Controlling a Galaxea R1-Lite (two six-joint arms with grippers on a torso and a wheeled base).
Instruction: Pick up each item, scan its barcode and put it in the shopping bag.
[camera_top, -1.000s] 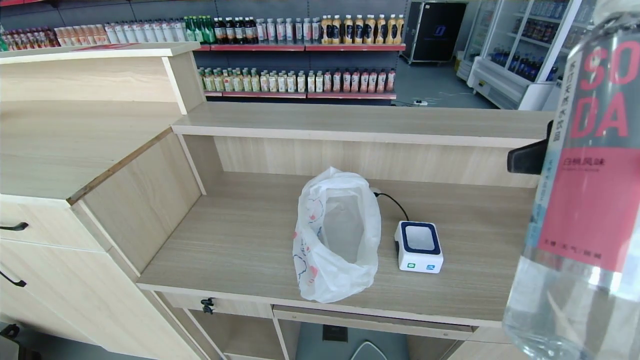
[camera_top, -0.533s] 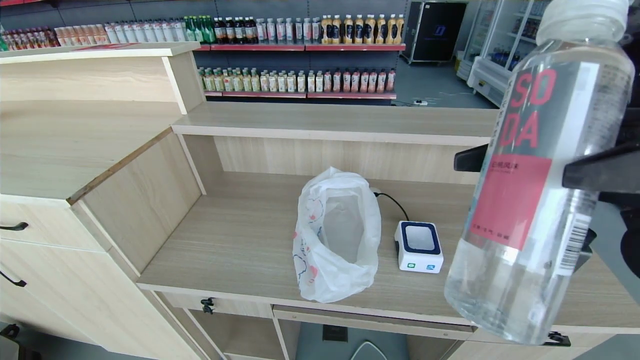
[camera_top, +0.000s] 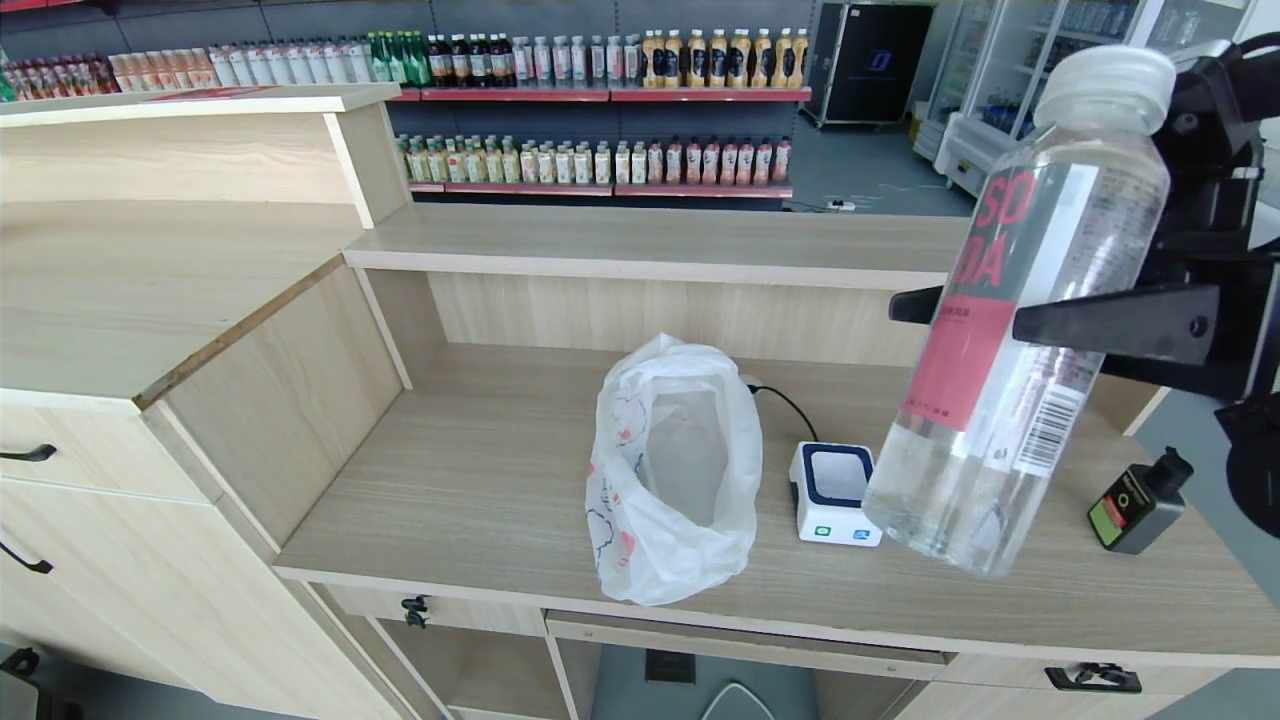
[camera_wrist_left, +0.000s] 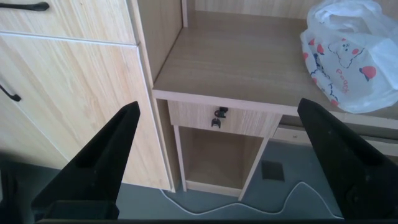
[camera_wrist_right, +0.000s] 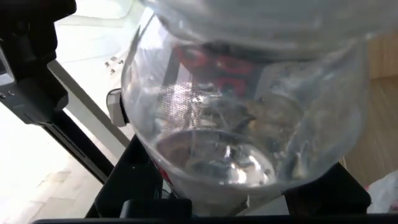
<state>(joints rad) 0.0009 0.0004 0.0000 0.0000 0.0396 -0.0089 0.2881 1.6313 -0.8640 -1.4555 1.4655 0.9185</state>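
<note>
My right gripper (camera_top: 965, 315) is clamped on the soda bottle (camera_top: 1000, 440), held tilted in the air. Below its base, to the left, sits the scanner (camera_top: 835, 490), with the shopping bag (camera_top: 670, 480) beyond. I'd turn the barcode (camera_top: 1045, 430) down toward the scanner window (it faces me now). The head view gives that barcode; my wrist view, the bottle's top.

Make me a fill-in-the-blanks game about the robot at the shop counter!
The right gripper holds a soda bottle with a pink ____. The shopping bag looks ____ inside. The scanner sits on the bag's ____ side.
Missing words: label, empty, right.
</note>
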